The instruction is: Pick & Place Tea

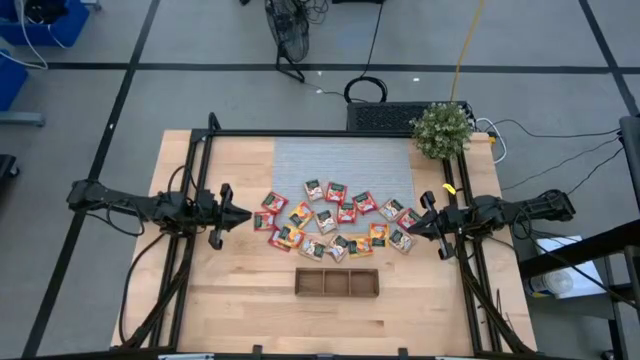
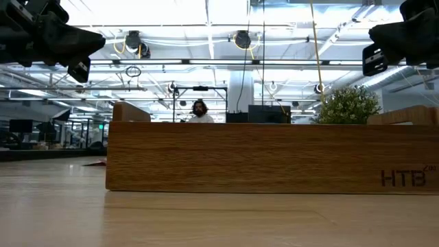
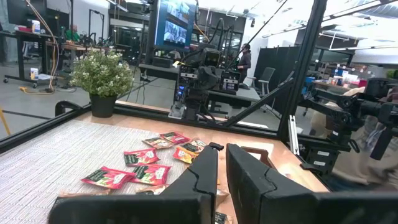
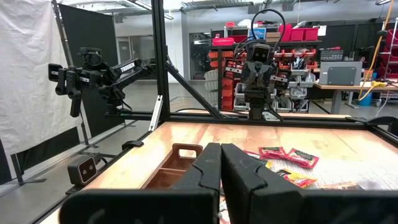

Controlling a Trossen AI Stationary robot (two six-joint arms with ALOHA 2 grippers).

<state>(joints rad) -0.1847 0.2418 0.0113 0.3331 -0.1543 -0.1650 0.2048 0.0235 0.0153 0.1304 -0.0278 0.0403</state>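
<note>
While both hands hovered clenched and empty, the wooden tray (image 1: 337, 283) lay empty, marked "HTB"; tea packets (image 1: 335, 218) lay scattered on the surface just behind it.

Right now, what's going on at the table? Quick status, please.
Left gripper and right gripper both empty, either side of the tea. Tea loose on the table. Tray empty. Nothing in the way.

Wood table (image 1: 240, 290), glossy tea pkts (image 1: 335, 222), wood tray (image 1: 337, 283)
</note>
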